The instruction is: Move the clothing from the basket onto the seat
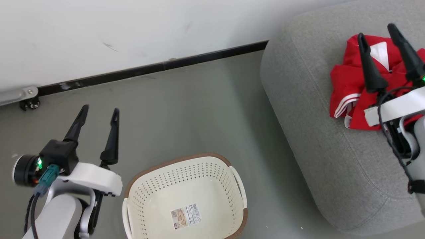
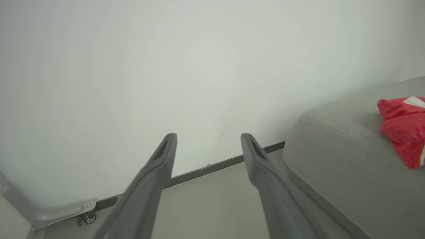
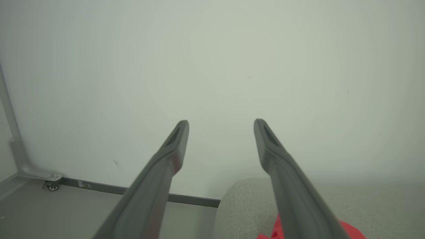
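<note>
The red clothing (image 1: 348, 86) with white stripes lies bunched on the grey seat (image 1: 308, 132) at the right; it also shows in the left wrist view as clothing (image 2: 403, 127) on the seat (image 2: 335, 156), and as a red edge of clothing (image 3: 277, 230) in the right wrist view. The cream basket (image 1: 186, 199) with a brown rim stands on the floor at bottom centre, holding nothing but a label. My right gripper (image 1: 377, 30) hovers over the clothing, open, nothing between its fingers. My left gripper (image 1: 100, 111) is open over the floor, left of the basket.
A white wall with a dark baseboard (image 1: 152, 68) runs along the back. A small caster on a metal bracket (image 1: 28, 101) sits at the far left by the wall. Grey floor (image 1: 199, 113) lies between the basket and the seat.
</note>
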Available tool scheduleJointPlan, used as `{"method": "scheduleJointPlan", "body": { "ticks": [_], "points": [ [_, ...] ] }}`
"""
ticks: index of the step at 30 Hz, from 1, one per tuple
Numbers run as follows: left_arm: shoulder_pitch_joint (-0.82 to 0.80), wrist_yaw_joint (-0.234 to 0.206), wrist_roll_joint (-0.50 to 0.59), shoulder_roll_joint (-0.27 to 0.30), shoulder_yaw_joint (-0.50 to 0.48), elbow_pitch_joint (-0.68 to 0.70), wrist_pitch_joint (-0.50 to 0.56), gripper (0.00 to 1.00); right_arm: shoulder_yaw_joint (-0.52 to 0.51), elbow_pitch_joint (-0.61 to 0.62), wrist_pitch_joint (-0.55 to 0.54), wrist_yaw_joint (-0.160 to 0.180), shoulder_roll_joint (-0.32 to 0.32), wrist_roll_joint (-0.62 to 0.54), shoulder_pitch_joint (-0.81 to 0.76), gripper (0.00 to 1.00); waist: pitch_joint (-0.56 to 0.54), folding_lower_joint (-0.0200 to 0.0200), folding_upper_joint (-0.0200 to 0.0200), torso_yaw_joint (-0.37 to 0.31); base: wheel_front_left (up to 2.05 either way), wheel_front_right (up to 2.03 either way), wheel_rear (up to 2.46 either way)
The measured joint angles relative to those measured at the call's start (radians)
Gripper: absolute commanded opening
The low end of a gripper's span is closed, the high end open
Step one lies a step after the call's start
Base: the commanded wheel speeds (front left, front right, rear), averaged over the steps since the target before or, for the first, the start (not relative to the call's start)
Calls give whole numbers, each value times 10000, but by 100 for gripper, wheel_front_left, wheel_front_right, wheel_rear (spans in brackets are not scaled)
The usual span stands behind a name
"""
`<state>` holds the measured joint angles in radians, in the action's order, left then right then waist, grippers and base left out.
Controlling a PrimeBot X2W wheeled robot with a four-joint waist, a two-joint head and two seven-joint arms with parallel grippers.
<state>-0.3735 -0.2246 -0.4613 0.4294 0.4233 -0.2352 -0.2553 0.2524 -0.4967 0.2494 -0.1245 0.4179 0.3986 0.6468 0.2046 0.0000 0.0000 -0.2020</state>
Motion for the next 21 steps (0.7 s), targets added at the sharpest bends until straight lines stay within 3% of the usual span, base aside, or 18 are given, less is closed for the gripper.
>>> {"method": "scheduleJointPlan", "body": {
  "ticks": [7,21],
  "points": [
    [1023,-671,-46,-228,-665,88,0,100,-568,161,0,0,-886,-500,-1036,100,-391,0,0,491,0,0,0],
    [2386,-1012,224,-550,-763,426,0,100,-867,535,0,0,-2201,-1544,-3263,100,-1273,0,0,1231,0,0,0]
  ]
}}
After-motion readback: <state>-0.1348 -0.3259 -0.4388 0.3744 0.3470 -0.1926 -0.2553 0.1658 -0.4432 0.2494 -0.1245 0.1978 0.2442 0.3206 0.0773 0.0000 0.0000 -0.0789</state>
